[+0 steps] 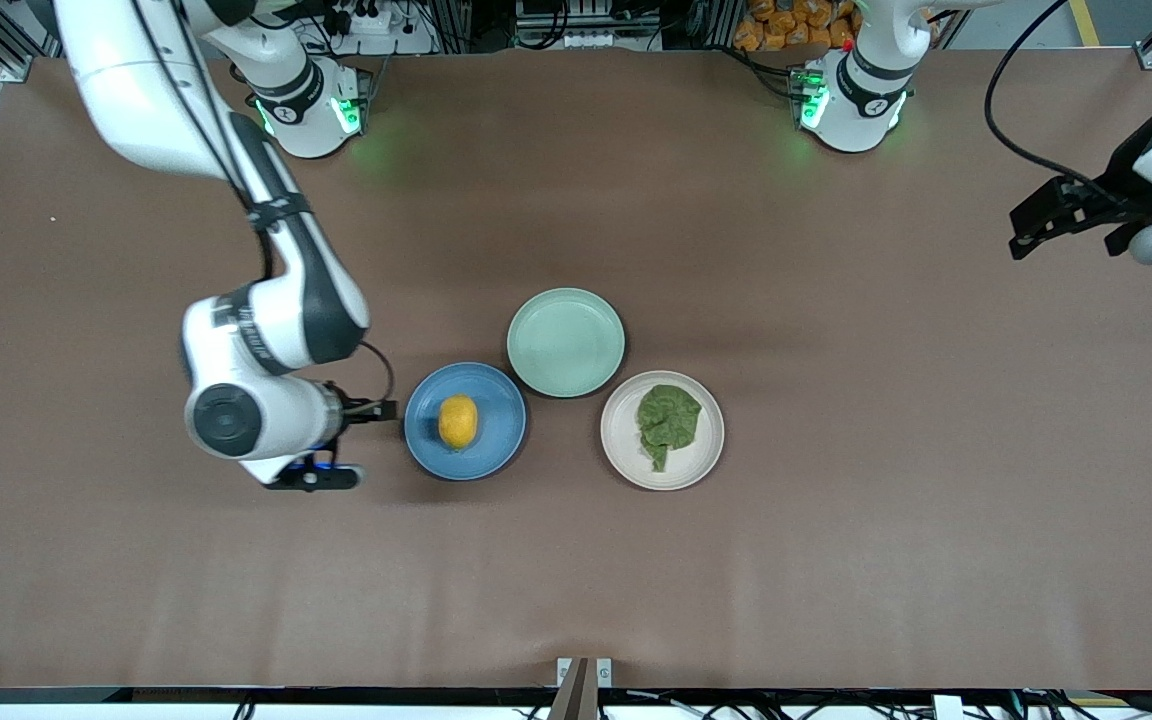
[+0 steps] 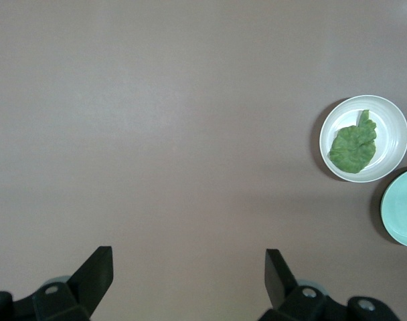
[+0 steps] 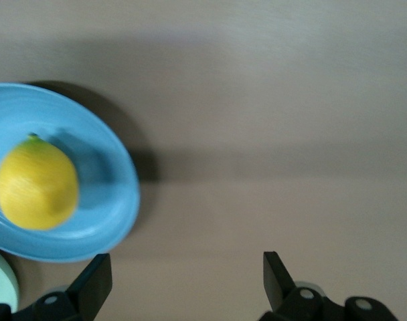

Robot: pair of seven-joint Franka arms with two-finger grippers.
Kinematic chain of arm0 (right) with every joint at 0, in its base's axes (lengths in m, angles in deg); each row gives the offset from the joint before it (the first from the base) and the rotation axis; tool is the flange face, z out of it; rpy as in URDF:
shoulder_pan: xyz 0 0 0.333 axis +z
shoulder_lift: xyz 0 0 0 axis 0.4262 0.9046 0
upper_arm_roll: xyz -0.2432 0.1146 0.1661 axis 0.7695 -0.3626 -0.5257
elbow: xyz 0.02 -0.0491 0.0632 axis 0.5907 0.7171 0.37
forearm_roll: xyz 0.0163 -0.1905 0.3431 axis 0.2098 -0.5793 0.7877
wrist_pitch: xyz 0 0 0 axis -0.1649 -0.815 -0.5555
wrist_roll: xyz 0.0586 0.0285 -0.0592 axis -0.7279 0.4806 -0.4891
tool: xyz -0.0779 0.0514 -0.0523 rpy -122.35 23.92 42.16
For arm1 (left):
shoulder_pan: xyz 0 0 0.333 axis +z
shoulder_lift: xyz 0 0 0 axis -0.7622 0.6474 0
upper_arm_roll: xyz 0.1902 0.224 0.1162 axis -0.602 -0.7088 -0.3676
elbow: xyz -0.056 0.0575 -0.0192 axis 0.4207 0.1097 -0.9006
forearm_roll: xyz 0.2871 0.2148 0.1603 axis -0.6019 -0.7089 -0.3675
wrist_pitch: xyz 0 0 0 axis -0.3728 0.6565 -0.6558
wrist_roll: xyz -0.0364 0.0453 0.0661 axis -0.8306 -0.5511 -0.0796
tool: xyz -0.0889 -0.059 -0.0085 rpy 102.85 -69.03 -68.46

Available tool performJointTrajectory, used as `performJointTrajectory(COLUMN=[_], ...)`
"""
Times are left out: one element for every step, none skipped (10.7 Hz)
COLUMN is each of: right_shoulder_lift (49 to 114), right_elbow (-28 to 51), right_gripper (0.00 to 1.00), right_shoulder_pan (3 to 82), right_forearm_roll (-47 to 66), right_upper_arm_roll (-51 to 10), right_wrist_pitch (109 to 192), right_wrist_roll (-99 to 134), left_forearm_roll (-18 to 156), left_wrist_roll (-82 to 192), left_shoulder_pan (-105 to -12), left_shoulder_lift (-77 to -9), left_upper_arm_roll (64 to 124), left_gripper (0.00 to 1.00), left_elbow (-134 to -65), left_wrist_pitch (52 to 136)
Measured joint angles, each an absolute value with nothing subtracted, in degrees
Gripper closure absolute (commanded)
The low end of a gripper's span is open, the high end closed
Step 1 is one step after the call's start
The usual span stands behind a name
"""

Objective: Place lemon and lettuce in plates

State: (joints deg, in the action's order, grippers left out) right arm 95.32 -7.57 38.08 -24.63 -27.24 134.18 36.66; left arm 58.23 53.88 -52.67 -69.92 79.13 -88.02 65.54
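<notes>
a: lemon (image 1: pixel 457 421) first, where's the right end effector (image 1: pixel 376 409)?
b: low, just beside the blue plate (image 1: pixel 501 440) holding the lemon, fingers spread, empty.
a: and the left end effector (image 1: pixel 1036 222)?
b: open too, empty, waiting over bare bench (image 1: pixel 836 560) at its own end.
a: lettuce (image 1: pixel 667 422)?
b: in the cream-white plate (image 1: pixel 616 450), beside a mint-green plate (image 1: pixel 566 342).

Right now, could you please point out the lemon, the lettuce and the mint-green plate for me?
lemon (image 1: pixel 457 421): front view, middle of the fruit.
lettuce (image 1: pixel 667 421): front view, centre of the leaf.
mint-green plate (image 1: pixel 565 342): front view, bare middle of the plate.
</notes>
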Motion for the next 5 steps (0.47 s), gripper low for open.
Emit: performJointTrajectory(right_shoulder_lift=[94.7,94.3,93.9,93.2,92.5], right_elbow=[-7.6,-7.6,-7.6,-7.6,-7.6], right_gripper=[0.00,0.00,0.00,0.00,0.00], right_shoulder_pan=[36.2,34.5,32.9,31.7,31.0], right_forearm_roll=[-24.7,-24.7,-24.7,-24.7,-24.7], right_upper_arm_roll=[-27.2,-27.2,-27.2,-27.2,-27.2], right_wrist_pitch=[131.9,130.1,128.8,127.9,127.5], right_wrist_roll=[36.1,35.8,35.6,35.6,35.6], left_forearm_roll=[58.2,58.2,58.2,58.2,58.4], left_wrist_roll=[53.9,53.9,53.9,53.9,53.9], left_shoulder_pan=[-52.6,-52.5,-52.5,-52.5,-52.5], left_shoulder_lift=[-69.9,-69.9,-69.9,-69.9,-69.9], left_upper_arm_roll=[79.1,79.1,79.1,79.1,79.1], left_gripper=[0.00,0.00,0.00,0.00,0.00], left_elbow=[-87.9,-87.9,-87.8,-87.8,-87.7], left_wrist_pitch=[65.5,65.5,65.5,65.5,65.5])
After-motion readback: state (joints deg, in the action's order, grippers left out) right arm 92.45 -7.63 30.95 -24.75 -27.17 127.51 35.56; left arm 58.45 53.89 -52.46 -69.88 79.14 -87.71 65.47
